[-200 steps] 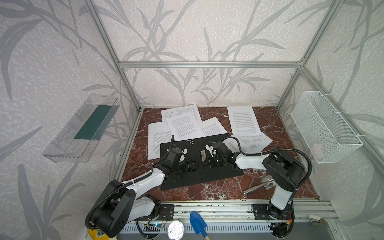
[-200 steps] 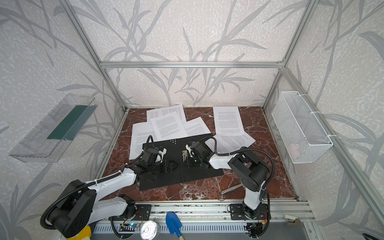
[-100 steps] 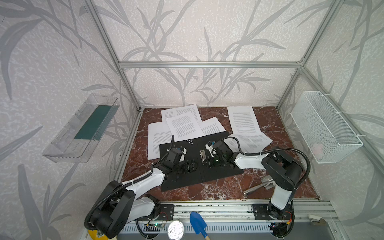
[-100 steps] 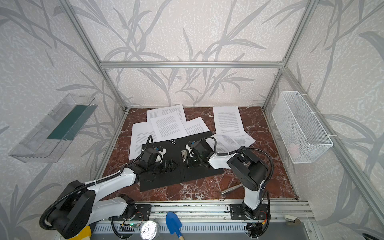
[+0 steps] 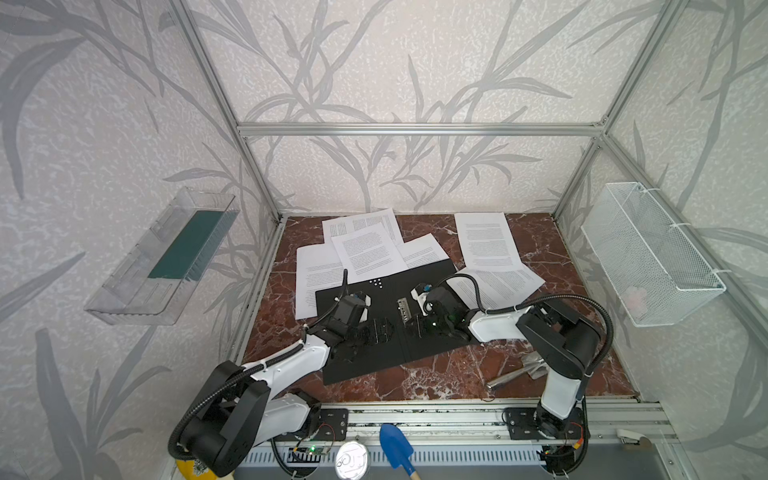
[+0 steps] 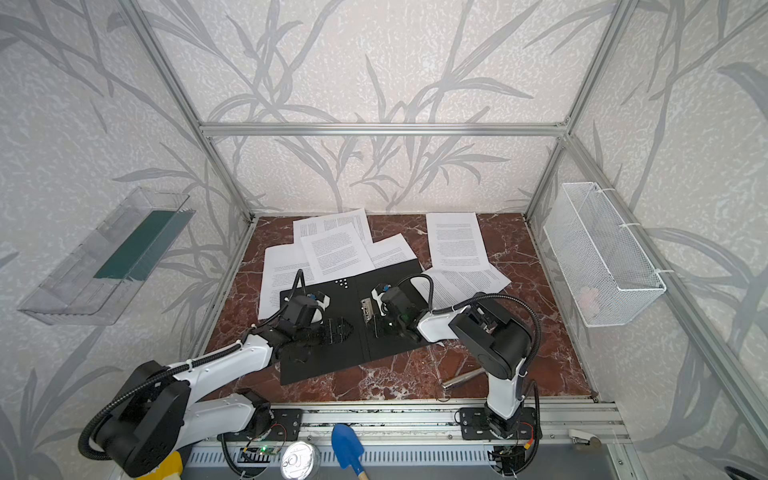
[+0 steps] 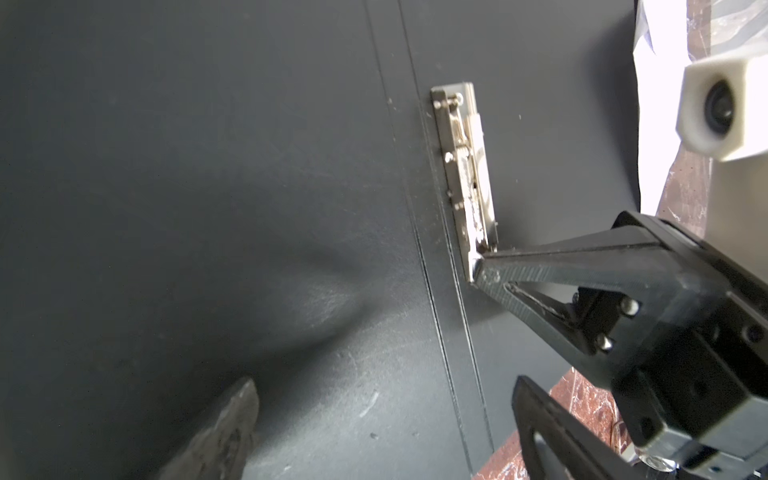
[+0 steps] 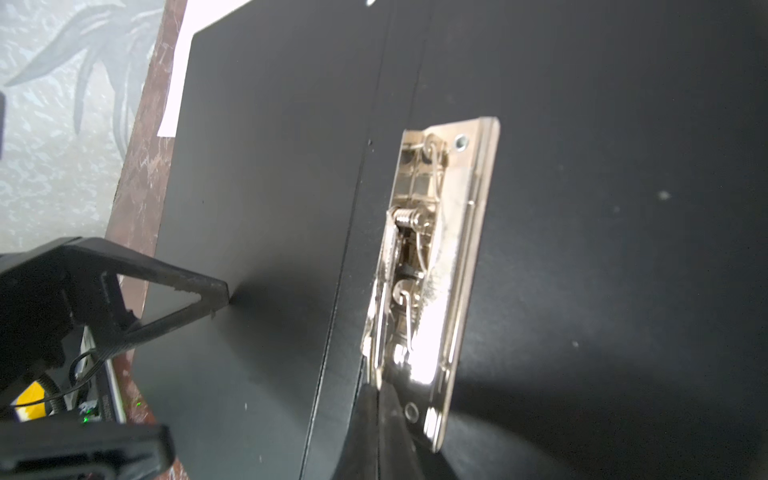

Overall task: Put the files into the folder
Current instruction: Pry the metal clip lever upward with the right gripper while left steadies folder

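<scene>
Six or so files (image 5: 368,249) are spread loose over the 12 to 2 o'clock part of the marble table (image 5: 453,374) in both top views. A few of them are overlapping, and a couple are tucked under the far edge of the folder (image 5: 390,357). The folder is lying flat and open, black inside facing up, around the middle of the table and reaching toward 6 o'clock. Its metal clip (image 5: 403,308) sits just on the 3 o'clock side of the spine.

The left gripper (image 5: 384,331) is spread about as wide as it goes and isn't holding anything. In the right wrist view one fingertip (image 8: 222,293) is pressing down on the 9 o'clock flap of the folder.

The right gripper (image 8: 378,409) comes in from 3 o'clock, closed right up. Its tips are against the 6 o'clock end of the clip, right at the lever. Honestly can't tell if it's actually pinching the lever or just touching it.
</scene>
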Robot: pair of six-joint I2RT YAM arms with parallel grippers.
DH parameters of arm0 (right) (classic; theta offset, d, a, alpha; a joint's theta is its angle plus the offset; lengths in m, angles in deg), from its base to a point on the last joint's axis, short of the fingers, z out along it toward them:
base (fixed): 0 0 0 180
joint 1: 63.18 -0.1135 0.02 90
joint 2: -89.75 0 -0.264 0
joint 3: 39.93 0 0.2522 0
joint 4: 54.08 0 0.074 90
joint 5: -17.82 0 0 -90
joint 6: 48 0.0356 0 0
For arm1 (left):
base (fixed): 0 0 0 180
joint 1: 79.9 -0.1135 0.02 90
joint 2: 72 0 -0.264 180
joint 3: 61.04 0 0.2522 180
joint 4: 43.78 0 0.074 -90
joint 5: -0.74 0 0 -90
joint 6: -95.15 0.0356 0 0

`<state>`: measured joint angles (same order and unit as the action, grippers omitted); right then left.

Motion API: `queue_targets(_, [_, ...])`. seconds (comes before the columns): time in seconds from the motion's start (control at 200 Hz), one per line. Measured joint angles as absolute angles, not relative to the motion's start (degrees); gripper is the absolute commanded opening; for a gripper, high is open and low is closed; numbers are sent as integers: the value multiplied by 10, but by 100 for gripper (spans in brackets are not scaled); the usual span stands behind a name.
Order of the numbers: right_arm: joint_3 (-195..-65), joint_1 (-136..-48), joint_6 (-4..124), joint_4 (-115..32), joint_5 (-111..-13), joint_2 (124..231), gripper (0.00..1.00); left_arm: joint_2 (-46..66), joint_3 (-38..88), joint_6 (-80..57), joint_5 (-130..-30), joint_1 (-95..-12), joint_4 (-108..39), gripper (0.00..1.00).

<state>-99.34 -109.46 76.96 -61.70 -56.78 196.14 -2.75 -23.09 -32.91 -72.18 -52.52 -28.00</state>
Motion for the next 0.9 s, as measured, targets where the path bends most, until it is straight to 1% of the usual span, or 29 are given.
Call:
queue_targets(0.19, [-1000, -1098, 768, -604, -580, 1956, 0, -28, -230, -329, -735, -525, -276, 97])
queue_targets(0.425, [-1037, -1099, 764, -534, -580, 1940, 0, -32, -229, -329, -761, -525, -267, 97])
queue_targets(0.47, [-1044, -1099, 764, -523, -577, 1938, 10, -32, -229, -329, -761, -525, -266, 97])
queue_targets(0.52, [-1050, -1099, 760, -516, -568, 1935, 14, -32, -229, -329, -762, -525, -266, 97])
queue_targets(0.54, [-1053, -1099, 757, -516, -565, 1932, 18, -32, -229, -329, -762, -525, -266, 98])
queue_targets(0.59, [-1054, -1100, 754, -517, -565, 1917, 32, -32, -229, -329, -762, -525, -266, 97])
queue_targets(0.62, [-1052, -1101, 749, -515, -567, 1904, 35, -32, -229, -329, -762, -525, -266, 98])
queue_targets(0.675, [-1034, -1103, 745, -514, -573, 1866, 34, -32, -229, -328, -762, -525, -266, 97])
queue_targets(0.775, [-998, -1104, 740, -516, -592, 1806, 29, -33, -229, -328, -762, -525, -266, 97])
queue_targets(0.9, [-979, -1104, 738, -518, -601, 1805, 27, -33, -229, -328, -762, -525, -265, 97])
